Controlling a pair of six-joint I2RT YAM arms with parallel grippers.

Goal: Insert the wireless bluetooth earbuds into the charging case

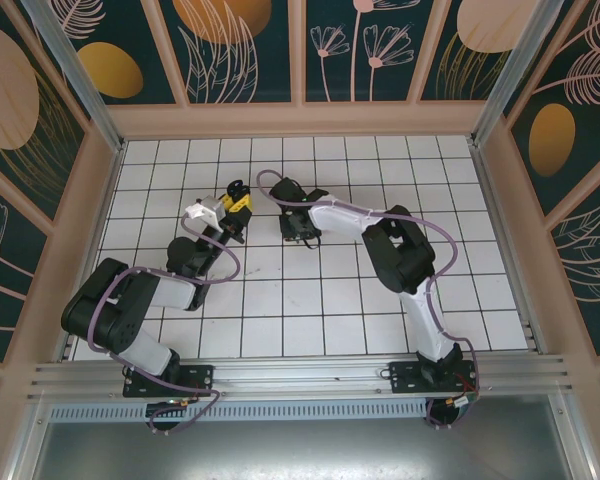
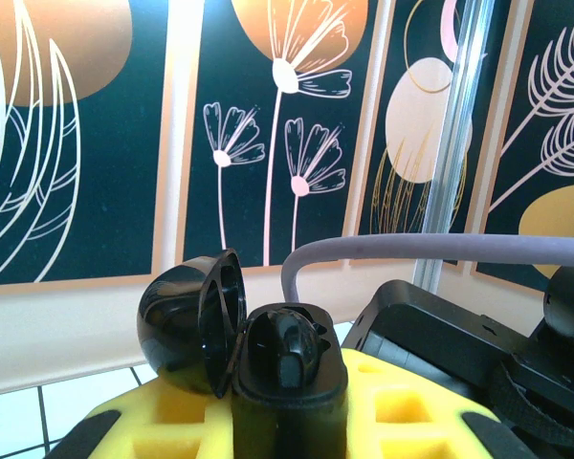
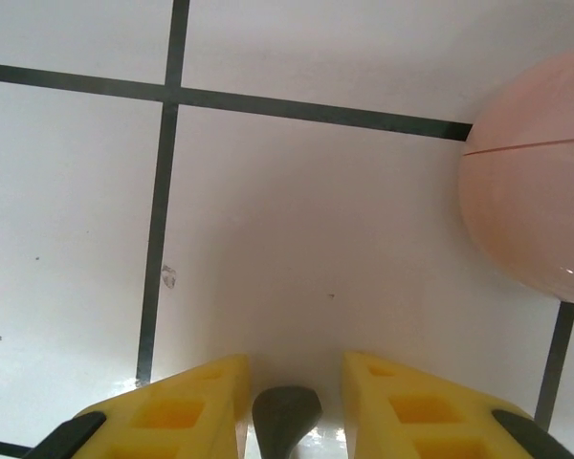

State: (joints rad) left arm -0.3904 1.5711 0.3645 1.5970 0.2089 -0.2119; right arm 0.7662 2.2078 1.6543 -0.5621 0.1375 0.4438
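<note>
Over on the left of the overhead view, the left end effector (image 1: 233,207) is hanging above the white tiled tabletop (image 1: 310,320), just left of centre, and it is clamping a black charging case (image 2: 287,392) tight between its yellow fingers (image 2: 163,426). In the left wrist view the case is sitting at the lower middle of the frame, its round lid (image 2: 187,325) swinging open to the left, and a glossy black shape that looks like an earbud (image 2: 292,349) is resting in the well. Moving right, the right end effector (image 1: 300,238) is pointing down at the tiles near the centre of the overhead view, close beside the left one. From its wrist camera, the jaws are standing narrow at the bottom edge with a small dark rounded piece (image 3: 287,416) between them; whether they are pinching it, I cannot tell. At the far right of that frame, a pale pink rounded case (image 3: 531,182) is lying shut on the tiles.
</note>
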